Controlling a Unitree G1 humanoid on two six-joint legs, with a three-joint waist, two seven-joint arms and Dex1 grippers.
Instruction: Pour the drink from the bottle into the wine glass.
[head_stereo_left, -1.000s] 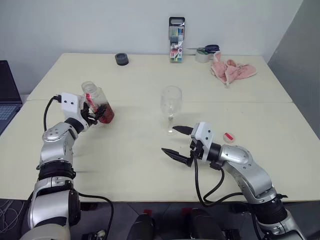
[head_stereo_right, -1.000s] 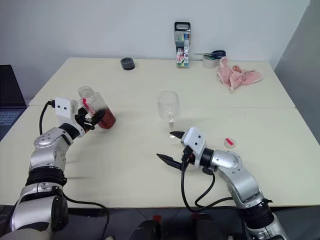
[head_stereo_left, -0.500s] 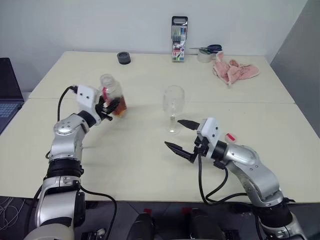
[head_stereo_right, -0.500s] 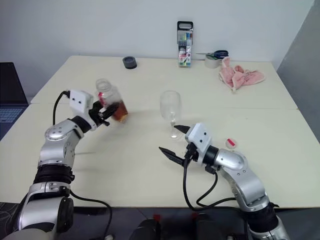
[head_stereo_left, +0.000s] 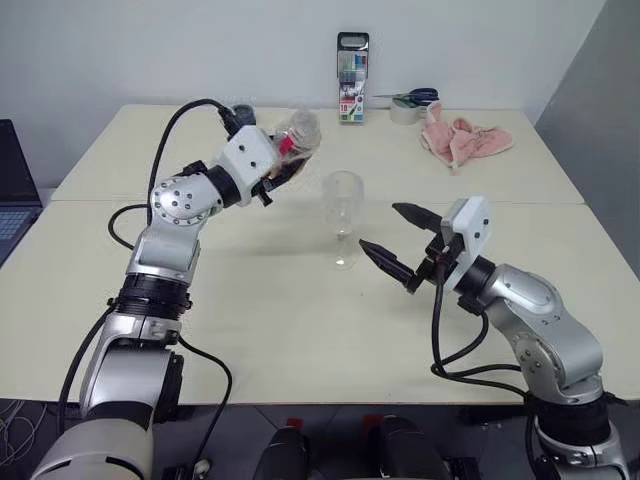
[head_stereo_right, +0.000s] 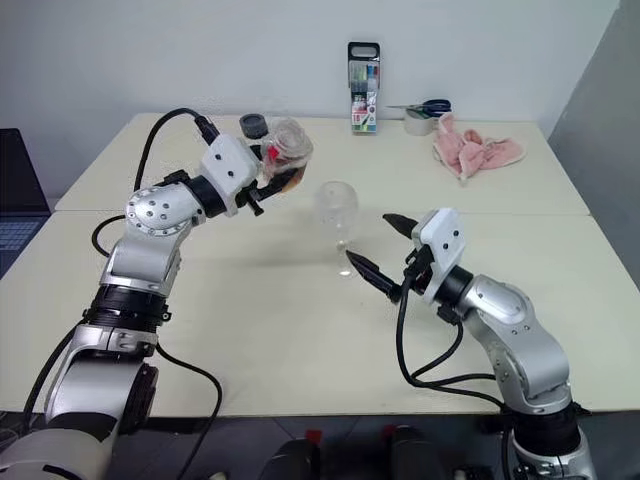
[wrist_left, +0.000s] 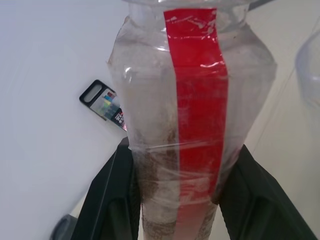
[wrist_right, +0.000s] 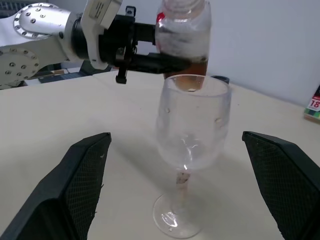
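Left gripper (head_stereo_left: 278, 172) clamped on the lower body of the bottle (head_stereo_left: 293, 140), carried in the air just to the left of the wine glass (head_stereo_left: 343, 200) and above its rim, tipped with the neck toward the glass; right gripper (head_stereo_left: 398, 240) spread wide and holding nothing, just right of the wine glass, one finger either side of the line to its stem, not touching. Bottle uncapped and lifted, so approach mostly done by this reading; drink (wrist_right: 192, 66) in the bottle, wine glass empty apart from droplets; left to do: bringing the mouth over the bowl and tipping. Hard to make out: bottle mouth blurred; drink level unclear behind the red label strip (wrist_left: 197, 100); small red-and-white piece, perhaps the cap, uncertain behind the right arm.
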